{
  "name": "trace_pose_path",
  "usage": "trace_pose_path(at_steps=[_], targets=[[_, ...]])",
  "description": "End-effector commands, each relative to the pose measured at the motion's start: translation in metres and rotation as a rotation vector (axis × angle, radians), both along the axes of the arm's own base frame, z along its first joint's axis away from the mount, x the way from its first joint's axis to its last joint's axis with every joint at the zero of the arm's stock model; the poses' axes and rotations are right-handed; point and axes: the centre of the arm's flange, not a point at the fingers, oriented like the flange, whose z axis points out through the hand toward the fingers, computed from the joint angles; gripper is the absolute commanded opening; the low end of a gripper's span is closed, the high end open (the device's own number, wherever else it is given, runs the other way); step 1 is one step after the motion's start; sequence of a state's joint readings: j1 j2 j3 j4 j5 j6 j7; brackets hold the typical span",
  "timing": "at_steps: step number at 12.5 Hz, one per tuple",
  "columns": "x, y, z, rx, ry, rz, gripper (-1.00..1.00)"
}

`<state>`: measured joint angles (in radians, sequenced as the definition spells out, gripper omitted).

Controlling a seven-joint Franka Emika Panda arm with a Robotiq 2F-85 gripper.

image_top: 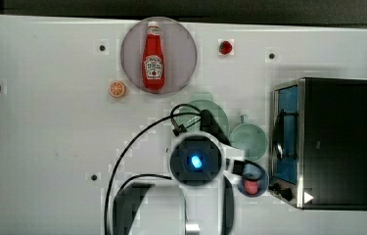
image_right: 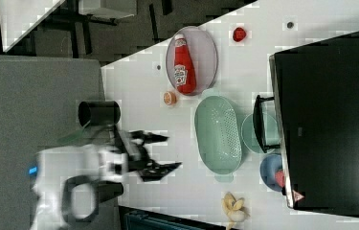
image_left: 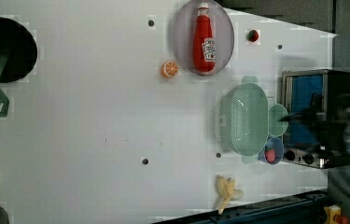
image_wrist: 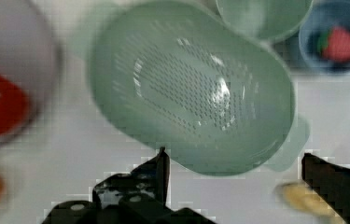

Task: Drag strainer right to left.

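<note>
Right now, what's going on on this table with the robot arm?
A single robot arm is above a white table with its gripper open and empty, over the pale green strainer. The strainer sits untouched beside a green mug and a small blue bowl, next to a toaster oven. A ketchup bottle lies on a plate nearby. No dragging has begun.

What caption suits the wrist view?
Open fingers hover above the pale mint-green oval plastic strainer on the white table.

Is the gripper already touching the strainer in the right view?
No. The open gripper hangs over bare table to the right view's left of the strainer, with a clear gap between them.
</note>
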<state>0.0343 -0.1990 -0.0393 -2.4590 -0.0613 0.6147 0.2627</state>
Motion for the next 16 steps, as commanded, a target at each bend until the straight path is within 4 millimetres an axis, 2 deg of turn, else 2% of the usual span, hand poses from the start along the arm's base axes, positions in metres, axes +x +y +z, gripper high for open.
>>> trace_pose_path(at_steps=[1, 4, 6, 8, 13, 16], targets=[[0.005, 0.0, -0.03, 0.003, -0.058, -0.251, 1.0], [0.019, 0.006, -0.092, -0.01, -0.051, -0.428, 1.0], [0.023, 0.014, -0.128, -0.008, -0.062, -0.464, 1.0], [0.025, 0.022, -0.155, 0.001, -0.076, -0.452, 1.0], [0.021, 0.026, -0.201, 0.01, -0.09, -0.443, 1.0], [0.022, 0.039, -0.209, 0.015, -0.097, -0.497, 1.0]])
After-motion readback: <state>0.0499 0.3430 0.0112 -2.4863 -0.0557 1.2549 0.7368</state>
